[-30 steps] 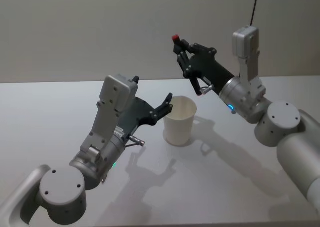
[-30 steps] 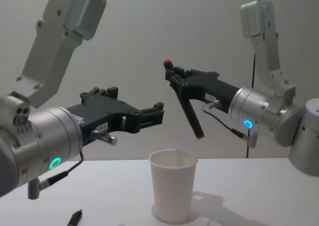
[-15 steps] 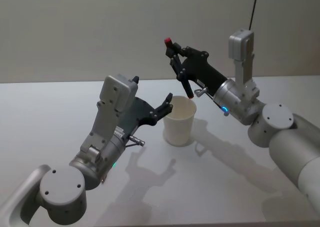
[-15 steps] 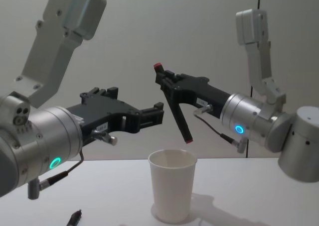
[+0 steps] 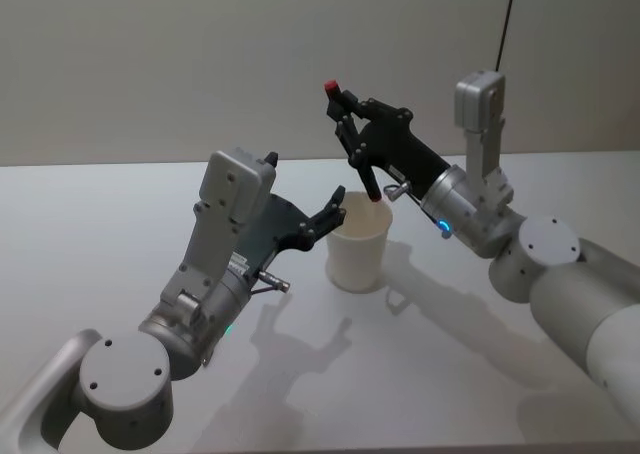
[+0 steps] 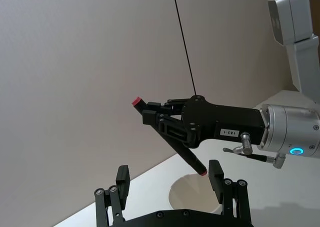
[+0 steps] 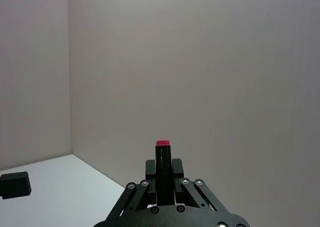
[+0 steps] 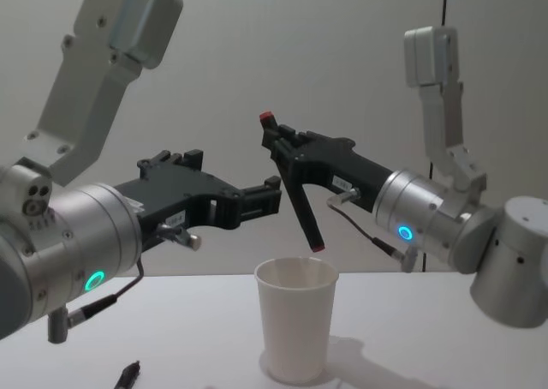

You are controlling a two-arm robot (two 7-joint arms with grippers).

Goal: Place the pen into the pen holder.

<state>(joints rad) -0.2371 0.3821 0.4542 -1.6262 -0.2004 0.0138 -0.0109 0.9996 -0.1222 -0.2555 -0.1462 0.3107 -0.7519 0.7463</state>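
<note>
Pen holder [image 5: 358,246], a white paper cup, stands upright on a big white table [image 5: 90,224]. Behind the table is a plain grey wall [image 5: 200,54] with a thin black cord [image 5: 510,9] hanging down it.

Next come the two grey arms with black grippers. The left arm [image 5: 215,264] reaches in from the left side. The left gripper [image 5: 328,217] floats in the air just left of the cup, a bit higher than the rim. It does not touch the cup. Its jaws are spread wide and hold nothing. In the left wrist view, the cup's mouth shows farther off between the two fingers [image 6: 122,176].

The right arm [image 5: 540,264] reaches in from the right side. The right gripper [image 8: 285,153] is up high over the cup. Its jaws pinch the pen [image 8: 305,213] near its top end.

The cup is wider at the top than at the bottom, and its rim is rolled.

The pen is black with a red bit at each end. It is tilted, with the top end leaning toward the robot's left. Its lower red tip hangs just above the cup's open mouth. In the chest view there is a small gap between the tip and the rim, so the pen is not in the cup yet.

A little dark thing [image 8: 128,374] lies on the table at the near left. I cannot tell what it is.
</note>
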